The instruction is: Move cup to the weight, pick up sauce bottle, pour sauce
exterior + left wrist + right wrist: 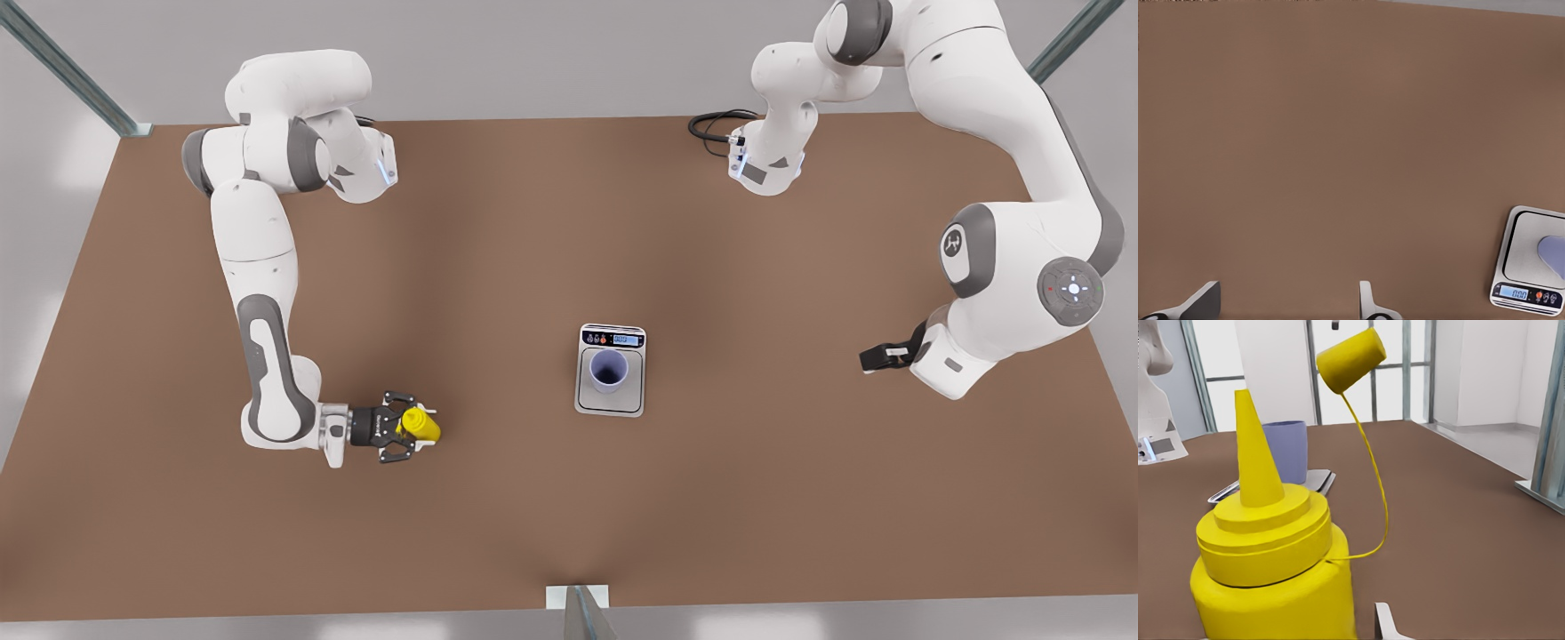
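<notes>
The cup (609, 369) stands upright on the weight (611, 402) at mid-table; the left wrist view catches the weight (1518, 257) and the cup (1554, 253) at its edge. The yellow sauce bottle (423, 427) stands at the front view's left, between the spread fingers of my right gripper (411, 427), which is open. Close up, the sauce bottle (1271, 580) has its pointed nozzle bare and its tethered cap (1350, 361) hanging off; one fingertip (1386, 621) sits a little apart from it. My left gripper (880, 357) waits open at the front view's right, its fingers (1205, 303) wide over bare table.
The brown table (569, 222) stretches around. Both arm bases stand at the far edge, with a black cable (711, 124) beside one. A metal post (582, 613) stands at the near edge. Behind the bottle appear the cup (1286, 450) and weight (1318, 480).
</notes>
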